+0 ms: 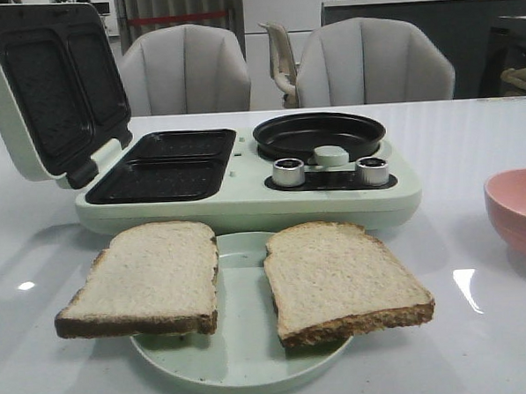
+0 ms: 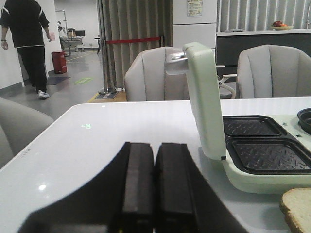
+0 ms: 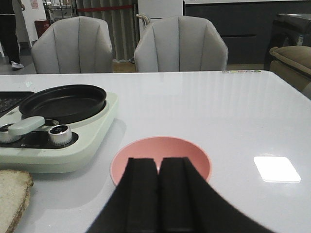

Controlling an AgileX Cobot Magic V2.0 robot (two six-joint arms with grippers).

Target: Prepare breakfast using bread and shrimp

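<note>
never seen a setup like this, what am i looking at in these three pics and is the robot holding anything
It is a two-armed robot at a white table. One picture looks forward over the table; the other two come from cameras on each wrist. The black blocks low in those are the left end effector and right end effector, both slightly open and holding nothing. On the table: two bread slices on a pale green plate, a breakfast maker with its lid open and a round pan, and a pink bowl. No shrimp is visible.
</note>
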